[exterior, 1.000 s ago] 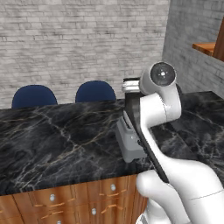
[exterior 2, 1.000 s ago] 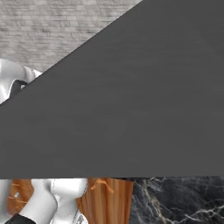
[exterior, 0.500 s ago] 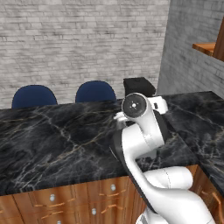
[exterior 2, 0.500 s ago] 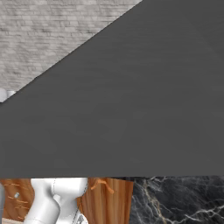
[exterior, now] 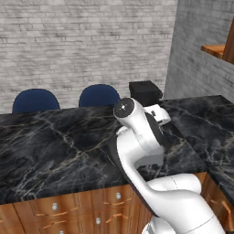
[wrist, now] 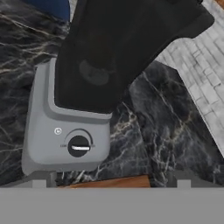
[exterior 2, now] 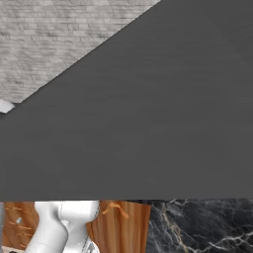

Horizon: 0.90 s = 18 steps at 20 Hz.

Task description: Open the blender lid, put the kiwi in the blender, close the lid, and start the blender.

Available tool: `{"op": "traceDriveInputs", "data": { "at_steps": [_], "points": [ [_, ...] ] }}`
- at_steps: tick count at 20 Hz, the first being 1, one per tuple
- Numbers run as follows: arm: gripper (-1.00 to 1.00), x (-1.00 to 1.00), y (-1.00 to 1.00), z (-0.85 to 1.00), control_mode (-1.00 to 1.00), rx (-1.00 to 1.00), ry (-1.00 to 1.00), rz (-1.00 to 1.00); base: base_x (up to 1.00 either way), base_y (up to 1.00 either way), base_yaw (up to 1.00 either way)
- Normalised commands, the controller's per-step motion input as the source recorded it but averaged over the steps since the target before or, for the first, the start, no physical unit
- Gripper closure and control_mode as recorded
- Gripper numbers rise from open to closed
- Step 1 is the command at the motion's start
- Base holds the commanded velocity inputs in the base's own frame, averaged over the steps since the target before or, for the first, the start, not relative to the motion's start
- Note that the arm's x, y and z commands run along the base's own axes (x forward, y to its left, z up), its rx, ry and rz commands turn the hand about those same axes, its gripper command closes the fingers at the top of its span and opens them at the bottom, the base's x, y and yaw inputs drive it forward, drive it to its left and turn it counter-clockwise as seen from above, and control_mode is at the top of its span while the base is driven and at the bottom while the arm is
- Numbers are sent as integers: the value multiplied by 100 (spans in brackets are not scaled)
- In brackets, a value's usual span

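Room: grey brick back wall (exterior: pixel 82 41), a second brick wall on the right, two blue chairs (exterior: pixel 35 99) behind the desk.

Desk (exterior: pixel 50 151): black marble top with pale veins, wooden cabinet fronts with small round knobs below its near edge. The top runs on to the right beyond the arm.

Blender (wrist: pixel 70 135): stands on the desk near its near edge, partly hidden behind the white arm in the left base view, where the dark top shows above the arm's elbow. In the hand view it is seen from above and in front: boxy light-grey base, round black knob (wrist: pixel 78 146) on the front face, dark square jar rising from the base toward the camera.

Blender lid (exterior: pixel 145 87): flat black cap sitting on top of the jar, closed.

Gripper (wrist: pixel 111 181): released, jaws spread wide, the two finger tips (wrist: pixel 39 180) at the bottom of the hand view, one to each side. Nothing between them. It hovers in front of the blender base, clear of it, above the near edge of the desk.

Kiwi: position cannot be told.
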Motion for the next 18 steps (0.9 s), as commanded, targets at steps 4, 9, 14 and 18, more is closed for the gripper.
{"op": "traceDriveInputs", "data": {
  "at_steps": [4, 9, 14, 18],
  "points": [
    [-100, 0, -4, -44, -100, 0, -1, -4, 0, 0, 0],
    [-100, 0, -14, -34, -100, 0, 0, -9, 0, 0, 0],
    [-100, 9, -13, -26, -100, 0, 0, -11, 0, 0, 0],
    [-100, 15, -4, -18, -100, 0, 0, -12, 0, 0, 0]
  ]
}}
